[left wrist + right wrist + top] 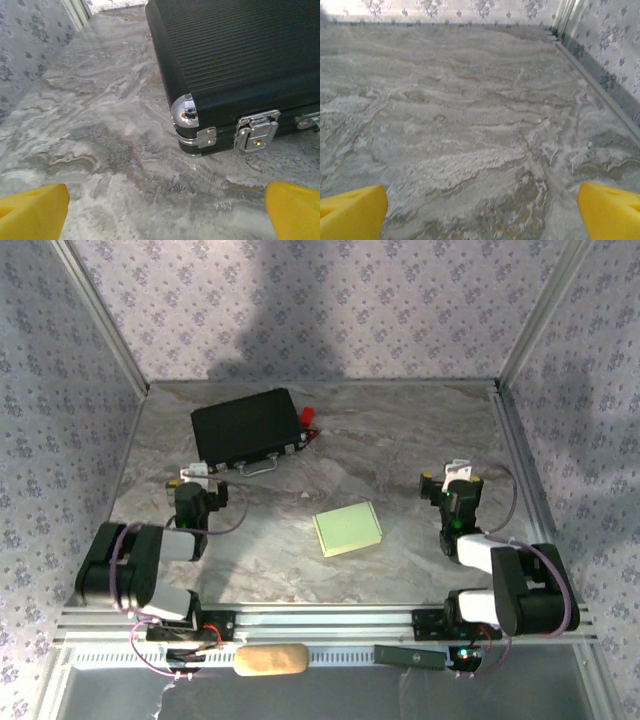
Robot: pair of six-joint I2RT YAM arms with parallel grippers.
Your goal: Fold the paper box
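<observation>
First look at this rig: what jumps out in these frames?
The pale green paper box lies closed and flat mid-table, between the two arms and touched by neither. A black case with metal latches sits at the left rear, just ahead of the left gripper. That gripper and the right gripper both stand open and hold nothing.

Dim, soft overhead view; a broad shadow darkens the back wall [290,330]. Wrist views brighter, yellow fingertips [32,212] blurred.
</observation>
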